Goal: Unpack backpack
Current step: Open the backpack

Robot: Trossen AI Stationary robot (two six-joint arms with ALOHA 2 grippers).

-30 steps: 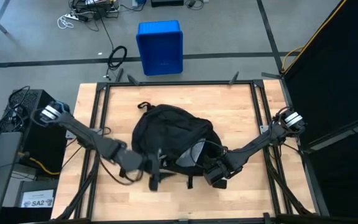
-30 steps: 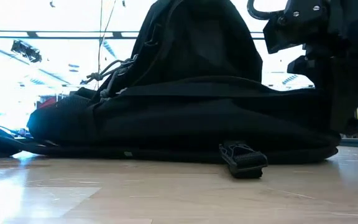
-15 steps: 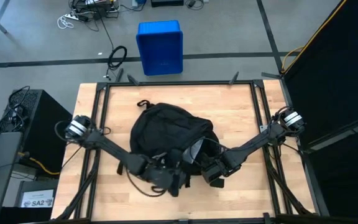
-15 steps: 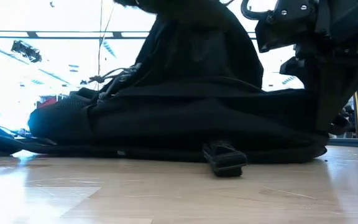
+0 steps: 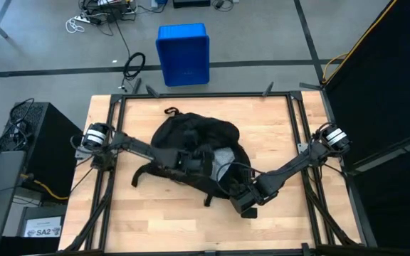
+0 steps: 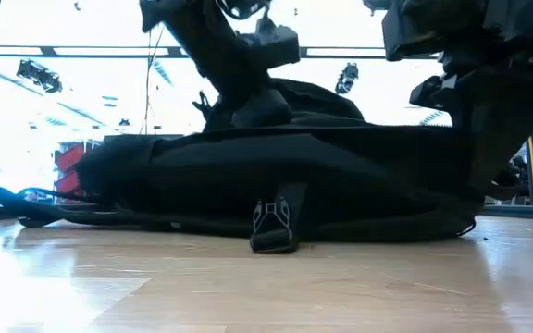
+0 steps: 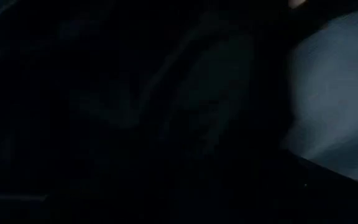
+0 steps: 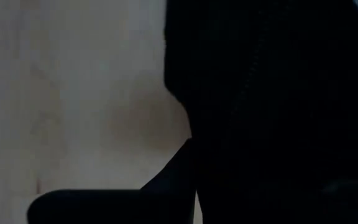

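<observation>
The black backpack (image 5: 191, 142) lies flat in the middle of the wooden table (image 5: 283, 121). Its opening, with a pale grey lining (image 5: 224, 154), faces the table's right side. My left gripper (image 5: 206, 158) reaches across the backpack from the left, down at that opening. The left wrist view shows only dark fabric and the grey lining (image 7: 334, 118). My right gripper (image 5: 242, 203) points steeply down at the backpack's near right corner, shut on its fabric. A strap with a buckle (image 6: 271, 222) trails onto the table at the near side. My right gripper holds the backpack's black fabric at its near right edge (image 5: 232, 186), beside the opening, coming from above. The gripper and the fabric (image 8: 260, 93) hide the place of contact. The rest of the backpack lies on the table.
Two loose straps (image 5: 142, 174) (image 5: 208, 199) lie on the wood near the backpack. Black frame rails (image 5: 116, 121) run along the table's sides. A blue crate (image 5: 183, 53) stands on the floor beyond the far edge. Bare wood lies toward the near edge.
My left gripper has swung from the backpack's near edge toward the far side and down onto the backpack at its opening, tipping toward level. The backpack's raised top has sunk flatter, and its buckled strap has slid along the table. My right gripper has stayed put.
</observation>
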